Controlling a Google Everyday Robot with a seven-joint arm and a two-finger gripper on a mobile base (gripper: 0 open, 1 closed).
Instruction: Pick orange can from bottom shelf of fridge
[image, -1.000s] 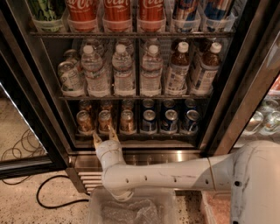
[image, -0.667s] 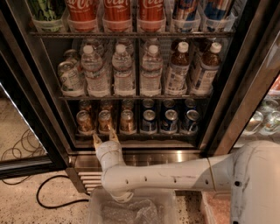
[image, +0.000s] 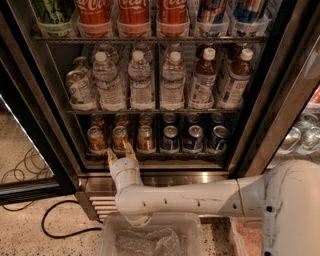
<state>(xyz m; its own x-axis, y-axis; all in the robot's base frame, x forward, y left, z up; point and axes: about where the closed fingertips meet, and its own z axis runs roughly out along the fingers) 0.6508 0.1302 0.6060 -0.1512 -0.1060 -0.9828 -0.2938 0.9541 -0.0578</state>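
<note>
**Gripper poised below the orange can, grasp not yet made**

The orange can (image: 120, 138) stands in the front row of the bottom shelf (image: 165, 155). It is the middle one of three like cans at the rack's left end, with more of the same behind. At 3 o'clock from this trio stand the blue cans (image: 193, 138). At 12 o'clock, one rack up, are the water bottles (image: 141, 82). All of it sits inside the fridge (image: 200, 176).

At 6 o'clock from the can, just in front of the shelf rail, is the gripper (image: 121, 154). Its two fingers are spread wide, one toward each side of the can's foot, and nothing is between them (they look short of the can, not around it). The white arm (image: 200, 197) comes in from 3 o'clock, low across the steel base panel, then bends up to the gripper. At 6 o'clock from that bend lies a clear plastic bin (image: 172, 218).

The step in hand appears to be the approach, with the grasp yet to come. The next move calls for a push forward and slightly upward, so that the fingers pass either side of the can's body before they close. The neighbouring cans at 9 and 3 o'clock stand close, so a skewed entry could knock one over.
</note>
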